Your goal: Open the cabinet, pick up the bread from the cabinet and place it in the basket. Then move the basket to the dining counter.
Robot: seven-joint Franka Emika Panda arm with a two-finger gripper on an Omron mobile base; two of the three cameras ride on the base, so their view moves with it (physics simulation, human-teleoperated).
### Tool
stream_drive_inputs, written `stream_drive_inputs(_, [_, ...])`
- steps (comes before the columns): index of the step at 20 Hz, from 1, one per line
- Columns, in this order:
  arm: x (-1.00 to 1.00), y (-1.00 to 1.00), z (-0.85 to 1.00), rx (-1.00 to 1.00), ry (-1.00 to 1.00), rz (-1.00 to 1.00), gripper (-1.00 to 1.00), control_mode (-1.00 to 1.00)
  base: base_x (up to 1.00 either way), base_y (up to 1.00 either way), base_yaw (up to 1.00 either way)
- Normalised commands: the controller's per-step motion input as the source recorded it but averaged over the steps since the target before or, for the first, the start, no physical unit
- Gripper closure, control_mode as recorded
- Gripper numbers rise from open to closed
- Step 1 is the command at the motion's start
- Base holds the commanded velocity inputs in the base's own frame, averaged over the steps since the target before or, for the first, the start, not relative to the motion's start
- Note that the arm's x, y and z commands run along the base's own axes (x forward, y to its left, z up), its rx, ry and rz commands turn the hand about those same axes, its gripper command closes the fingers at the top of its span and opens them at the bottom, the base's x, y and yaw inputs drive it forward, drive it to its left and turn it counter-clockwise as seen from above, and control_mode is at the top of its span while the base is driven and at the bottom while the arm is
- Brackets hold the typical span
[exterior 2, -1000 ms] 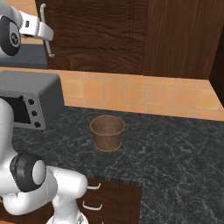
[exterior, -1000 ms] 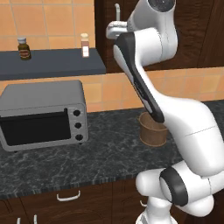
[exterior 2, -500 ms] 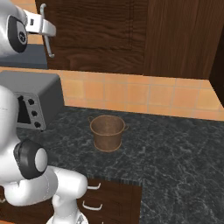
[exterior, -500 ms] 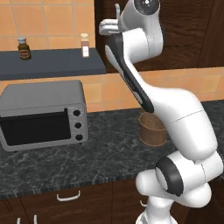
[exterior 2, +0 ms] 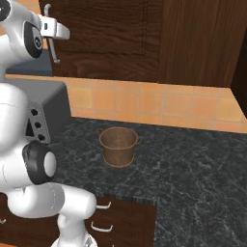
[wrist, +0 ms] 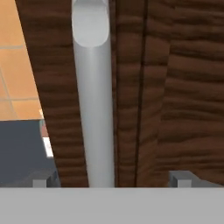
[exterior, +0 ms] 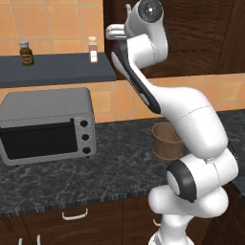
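Note:
The cabinet is a tall dark brown unit on the wall, and its door is closed. In the hand view its silver bar handle runs upright between my fingertips, a little left of centre. My gripper is open and close to the door, with the jaws on either side of the bar and not touching it. From the base views the gripper is raised high at the door's left edge. The round brown basket stands empty on the black worktop. The bread is hidden. The dining counter is out of view.
A grey toaster oven sits on the black marbled worktop left of the basket. Above it, a dark shelf carries two small bottles. Low drawers with curved handles run under the worktop's front edge.
The arm has swung its upper links round and carried the hand closer to the cabinet's handle. The jaws have stayed open. The basket has not moved.

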Motion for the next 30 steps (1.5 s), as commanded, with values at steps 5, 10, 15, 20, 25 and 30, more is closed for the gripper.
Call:
stream_drive_inputs(5, [0.47, 0.01, -0.04, 0.00, -0.05, 0.00, -1.00, -1.00, 0.00, 0.00, 0.00])
stream_drive_inputs(10, [0.43, 0.02, -0.05, 0.00, -0.05, 0.00, -1.00, -1.00, 0.00, 0.00, 0.00])
stream_drive_inputs(15, [0.32, 0.00, -0.01, 0.00, -0.04, 0.03, 1.00, -1.00, 0.00, 0.00, 0.00])
stream_drive_inputs(20, [0.23, 0.00, 0.00, 0.00, -0.04, 0.02, 1.00, -1.00, 0.00, 0.00, 0.00])
stream_drive_inputs(25, [-0.51, -0.18, -0.03, 0.00, -0.08, 0.12, 1.00, -1.00, 0.00, 0.00, 0.00])
stream_drive_inputs(30, [-1.00, -0.64, -0.04, 0.00, -0.20, 0.31, 1.00, -1.00, 0.00, 0.00, 0.00])
